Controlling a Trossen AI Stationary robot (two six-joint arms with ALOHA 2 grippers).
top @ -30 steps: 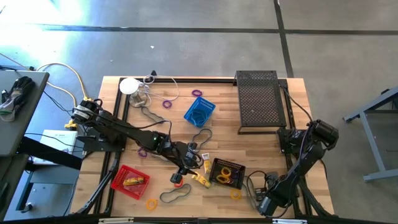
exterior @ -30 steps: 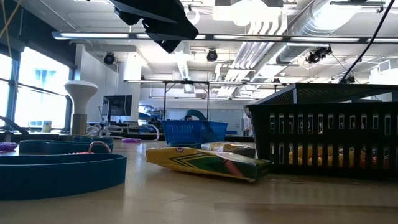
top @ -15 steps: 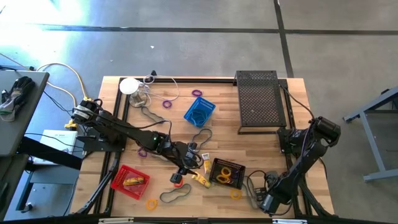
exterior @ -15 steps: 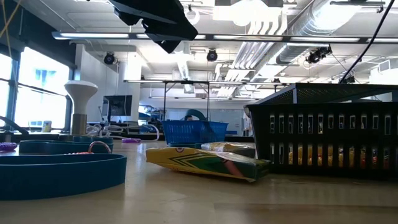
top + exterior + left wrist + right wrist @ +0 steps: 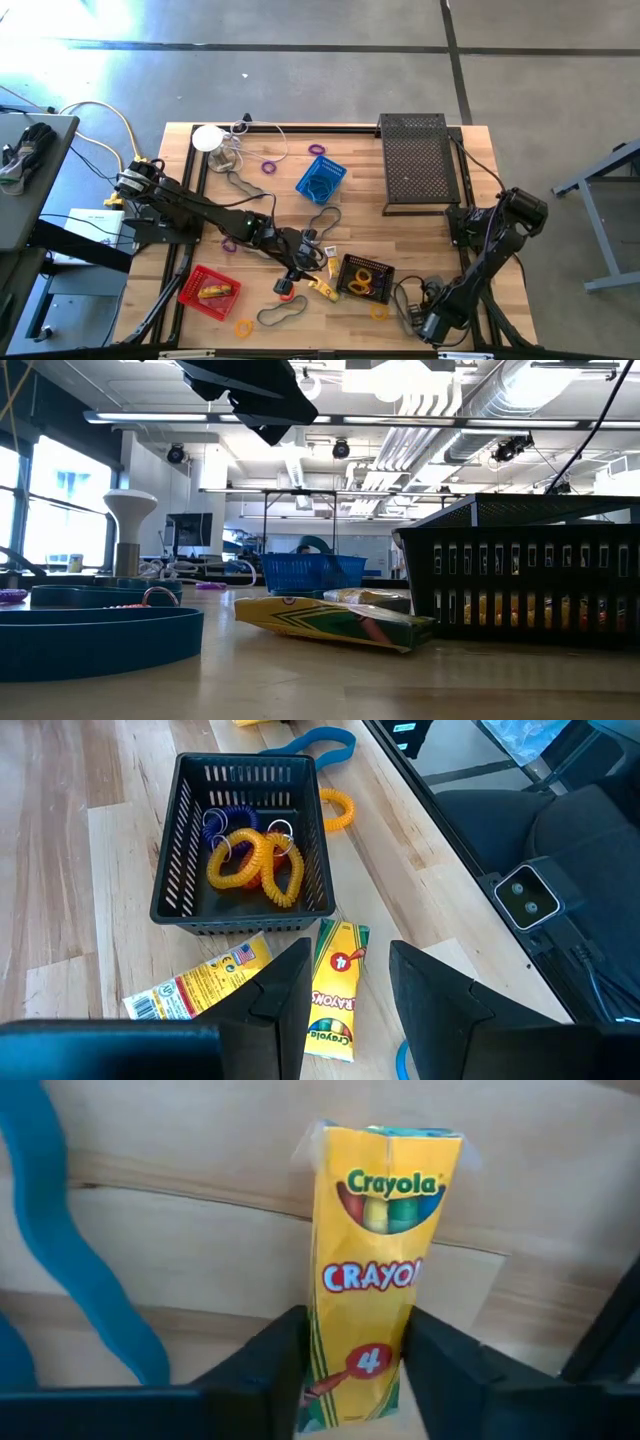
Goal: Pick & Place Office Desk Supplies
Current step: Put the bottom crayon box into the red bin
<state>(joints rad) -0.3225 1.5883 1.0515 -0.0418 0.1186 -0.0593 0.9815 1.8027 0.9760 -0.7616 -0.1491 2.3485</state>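
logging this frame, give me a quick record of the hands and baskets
left hand: open, mid-table, above a crayon box beside the black basket
right hand: front right table edge, Crayola box close before it
black basket: holds orange coils
red basket: front left, holds a yellow item
blue basket: back of centre

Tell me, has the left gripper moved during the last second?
No. In the high view the left gripper is at the same spot as before, just left of the black basket.

Grey concrete floor [image 5: 300,70]; ceiling ducts [image 5: 470,400] overhead
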